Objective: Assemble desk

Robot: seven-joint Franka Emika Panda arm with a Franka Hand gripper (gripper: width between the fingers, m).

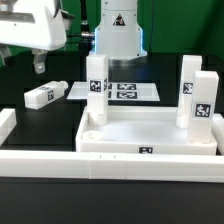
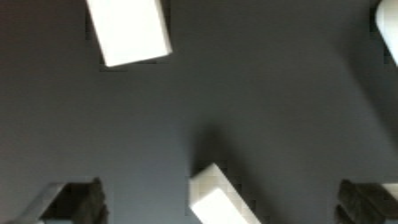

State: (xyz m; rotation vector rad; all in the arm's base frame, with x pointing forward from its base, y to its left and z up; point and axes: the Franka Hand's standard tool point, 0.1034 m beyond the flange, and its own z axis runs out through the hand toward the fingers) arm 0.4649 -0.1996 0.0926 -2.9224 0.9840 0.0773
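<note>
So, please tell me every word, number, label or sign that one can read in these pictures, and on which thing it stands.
No words or numbers can be read.
Upright legs: black-and-white square tags, patterns only.
Lying leg: same tag, too small to make out.
Tabletop: one small tag on its front wall, blurred.
Marker board: several tags, no text.
Robot base: a triangular sign, too small to read.
Wrist view: no markings.

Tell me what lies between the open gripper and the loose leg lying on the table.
Nothing. In the exterior view the gripper hangs open above the lying leg, with only bare black table showing in the gap between them.
</note>
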